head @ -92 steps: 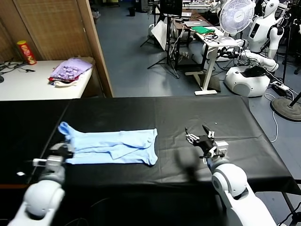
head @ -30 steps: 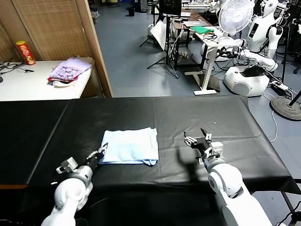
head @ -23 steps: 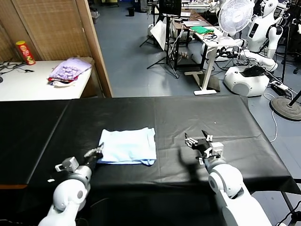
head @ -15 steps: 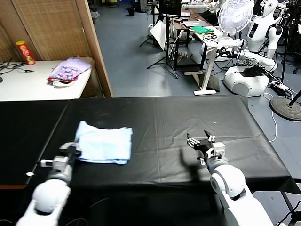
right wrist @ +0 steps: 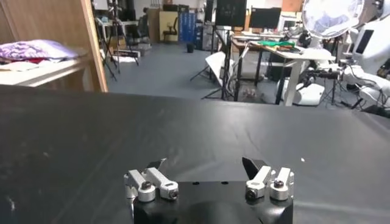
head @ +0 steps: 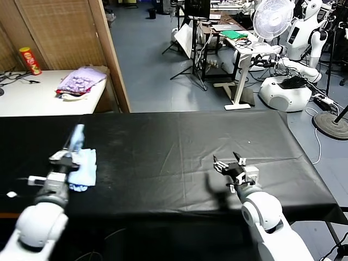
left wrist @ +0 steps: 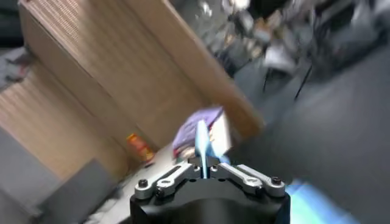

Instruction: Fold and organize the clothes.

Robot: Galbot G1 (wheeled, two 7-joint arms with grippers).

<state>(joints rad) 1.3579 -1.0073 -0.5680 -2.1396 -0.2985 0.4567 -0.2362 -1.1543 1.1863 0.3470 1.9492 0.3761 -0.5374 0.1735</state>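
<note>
Table: black-draped, spreading ahead of both claws.
T-shirt: folded bundle hanging from the left gripper at the table's left edge; long axis near upright, one tip poking above the jaws, the bulk drooping below.
Left gripper state: clamped tight on the T-shirt's edge.
Right gripper: idle, jaws wide, holding nothing, T-shirt well off to its left.
Doing it well: I'd lower until the bundle lies flat, then let go, so the folds don't spill.

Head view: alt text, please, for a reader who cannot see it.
The left gripper, shut on the folded pale blue T-shirt, holds it at the black table's left edge. The right gripper hovers open over the table's right side, empty.
</note>
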